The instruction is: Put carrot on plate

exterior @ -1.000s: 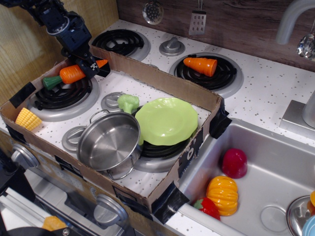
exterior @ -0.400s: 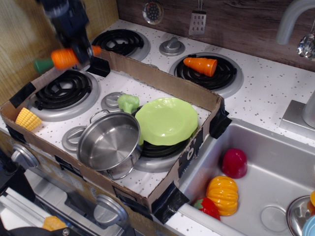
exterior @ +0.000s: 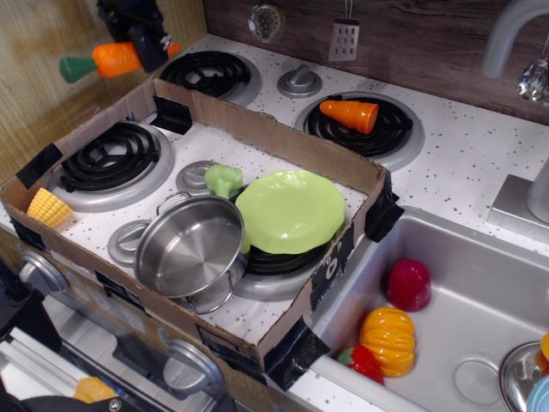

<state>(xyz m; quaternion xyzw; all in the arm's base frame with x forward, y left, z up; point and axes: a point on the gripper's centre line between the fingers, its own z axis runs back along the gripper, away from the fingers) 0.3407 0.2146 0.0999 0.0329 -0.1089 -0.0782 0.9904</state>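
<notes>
While carrot [exterior: 116, 58] aloft, plate [exterior: 290, 211] bare.

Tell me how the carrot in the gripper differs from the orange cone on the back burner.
The carrot is long with a green stem end; the orange cone is short, stubby, without green. The carrot hangs in the air, held by the gripper; the cone lies on a burner. Both are orange, tapered and lying sideways.
</notes>
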